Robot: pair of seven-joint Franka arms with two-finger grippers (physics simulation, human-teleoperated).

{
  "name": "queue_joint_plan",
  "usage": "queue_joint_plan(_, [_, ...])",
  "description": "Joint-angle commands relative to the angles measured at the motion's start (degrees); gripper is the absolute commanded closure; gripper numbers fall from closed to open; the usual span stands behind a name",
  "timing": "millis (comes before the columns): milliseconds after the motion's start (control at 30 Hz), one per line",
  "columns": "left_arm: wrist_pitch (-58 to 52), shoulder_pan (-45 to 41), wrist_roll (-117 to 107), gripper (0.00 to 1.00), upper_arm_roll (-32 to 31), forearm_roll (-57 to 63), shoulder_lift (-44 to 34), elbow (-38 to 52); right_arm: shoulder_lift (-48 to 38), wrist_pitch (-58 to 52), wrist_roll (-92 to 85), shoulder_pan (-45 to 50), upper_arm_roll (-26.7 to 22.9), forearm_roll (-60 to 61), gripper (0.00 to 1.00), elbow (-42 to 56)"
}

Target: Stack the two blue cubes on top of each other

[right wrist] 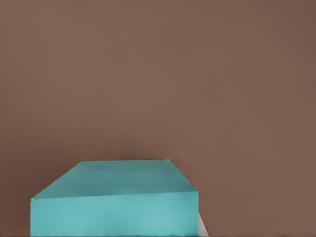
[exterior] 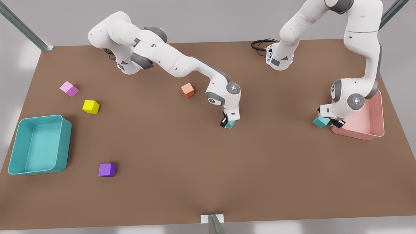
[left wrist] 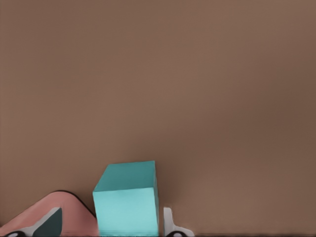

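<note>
Trouble looms if the right grip slips: left gripper [exterior: 326, 123] is open around one small teal matte cube [exterior: 321, 122] beside the pink bin [exterior: 377, 128] at the brown table's [exterior: 208, 182] right edge, right gripper [exterior: 228, 123] clamps its twin [exterior: 230, 124] mid-table.

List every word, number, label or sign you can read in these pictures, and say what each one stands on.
None: there is no readable text. The two teal cubes, the other coloured cubes, the teal bin, the pink bin and the arms are all plain.
</note>
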Motion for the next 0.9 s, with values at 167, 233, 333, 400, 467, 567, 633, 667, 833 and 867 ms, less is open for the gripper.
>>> queue_joint_plan(167, [2.3,0.6,2.5,0.00,-1.0,1.3,0.6,-0.3,-2.7,-0.3,9.8,-0.5,1.0,1.9,0.00,-0.2])
queue_joint_plan(233, [3.0,0.6,2.5,0.00,-1.0,1.5,0.7,-0.9,-3.8,-0.6,9.8,-1.0,1.8,1.9,0.00,-0.3])
queue_joint_plan(333, [3.8,1.1,2.4,0.00,-0.9,2.3,1.8,-1.8,-9.4,-8.3,9.7,-1.7,4.7,2.0,0.00,-1.6])
queue_joint_plan(400, [4.9,1.6,2.4,0.00,-0.8,2.3,2.6,-2.3,-22.4,-15.9,7.9,-4.2,7.9,3.5,0.00,-10.8])
queue_joint_plan(467, [5.3,1.9,2.4,0.00,-0.8,2.3,2.8,-2.5,-31.5,-26.2,3.3,-4.3,7.9,10.6,0.00,-11.0])
queue_joint_plan(567, [5.3,2.0,2.4,0.00,-0.6,2.4,2.8,-2.5,-44.7,-45.3,-3.4,-14.3,1.2,19.3,0.00,-11.3])
queue_joint_plan(633, [5.9,3.0,2.2,0.00,-0.6,4.5,3.5,-2.4,-53.1,-54.5,-13.0,-26.9,-11.4,23.8,0.00,-11.3])
queue_joint_plan(667, [6.8,3.0,2.2,0.00,-0.6,4.7,3.9,-2.4,-55.2,-56.7,-15.3,-36.1,-14.1,23.9,0.00,-12.9])
queue_joint_plan(833, [6.8,3.0,2.1,0.00,-0.5,4.7,4.3,-2.5,-74.3,-14.4,-17.9,-52.7,-13.1,23.8,0.00,-66.9])
queue_joint_plan(867, [6.8,3.0,2.1,0.00,-0.4,4.7,4.8,-2.4,-73.9,-6.8,-14.2,-52.6,-11.5,23.8,0.00,-72.5])
